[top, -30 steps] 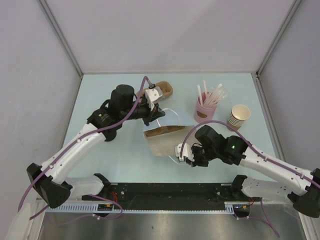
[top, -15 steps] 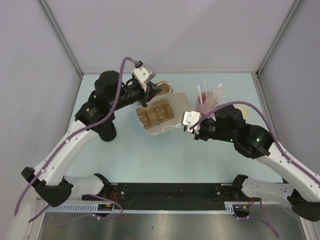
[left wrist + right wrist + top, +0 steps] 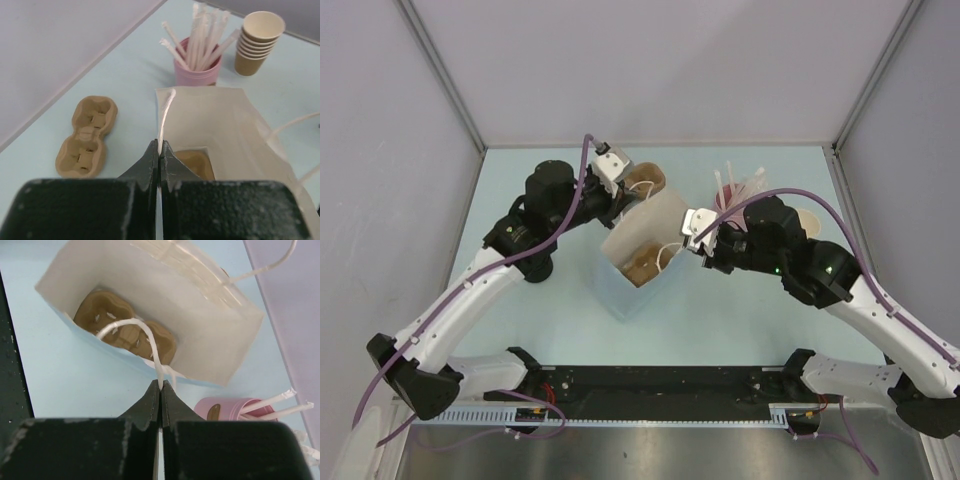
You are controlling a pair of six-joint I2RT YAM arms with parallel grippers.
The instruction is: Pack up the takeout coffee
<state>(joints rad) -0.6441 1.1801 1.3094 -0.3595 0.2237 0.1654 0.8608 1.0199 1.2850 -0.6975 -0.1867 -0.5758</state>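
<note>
Pinching the string handles point(image 3: 167, 106) of the paper bag point(image 3: 655, 218) with clenched jaws, left gripper point(image 3: 159, 151) and right gripper point(image 3: 160, 388) hold it open, carrier point(image 3: 102, 312) inside, seemingly no coffee packed yet.

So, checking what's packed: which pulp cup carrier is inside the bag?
The carrier at the bottom of the white bag; the other carrier lies outside on the table, beside the bag.

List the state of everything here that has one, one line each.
Paper bag, mouth open, held by both handles.
Left pincer, shut on a bag handle.
Right pincer, shut on the other handle.
Carrier in bag, flat, slots empty.
Carrier on table, flat, empty.
Pink straw cup, upright, full.
Cup stack, upright, nested.
</note>
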